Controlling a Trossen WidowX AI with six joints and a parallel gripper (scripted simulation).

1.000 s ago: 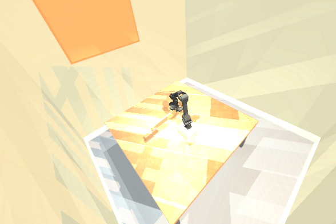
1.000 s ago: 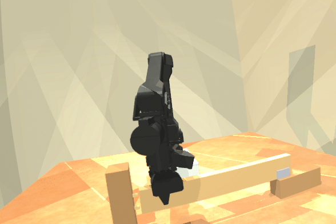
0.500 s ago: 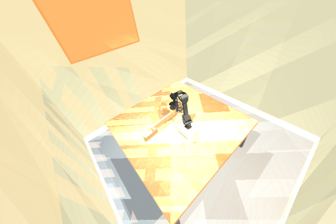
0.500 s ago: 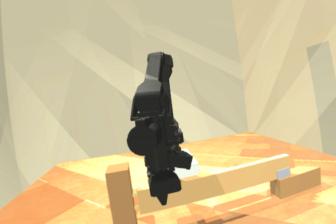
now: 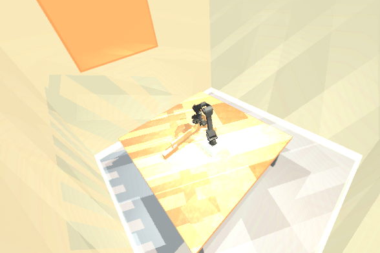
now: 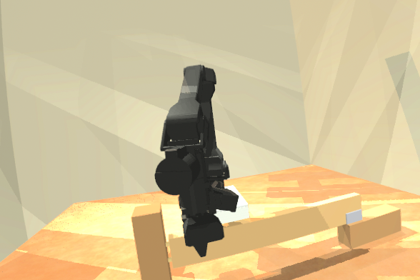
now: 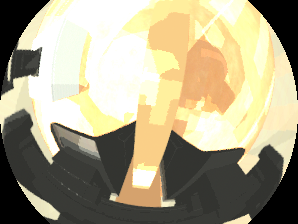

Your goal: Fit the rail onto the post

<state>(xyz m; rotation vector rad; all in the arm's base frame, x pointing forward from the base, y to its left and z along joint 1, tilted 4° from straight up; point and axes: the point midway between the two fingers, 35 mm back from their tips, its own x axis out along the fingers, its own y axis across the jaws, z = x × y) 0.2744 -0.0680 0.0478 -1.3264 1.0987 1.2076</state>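
The wooden rail (image 5: 185,139) (image 6: 278,223) (image 7: 164,90) runs from the post to the footboard block (image 6: 378,228). Its far end sits at the pale bracket (image 6: 353,216) on the block. My gripper (image 6: 203,246) (image 7: 154,131) is shut on the rail near its near end, which is held up off the table. The upright post (image 6: 150,246) stands just left of that end in the exterior view. A narrow gap shows between them, with bits of the pegs (image 6: 169,259) in it. How deep the pegs sit in the holes is hidden, and I cannot tell if the rail is exactly level.
A white slab (image 6: 237,211) (image 7: 67,65) lies on the table (image 5: 200,193) behind the rail in the exterior view. The arm (image 5: 209,121) (image 6: 189,125) rises over the near end of the rail and blocks part of it from view.
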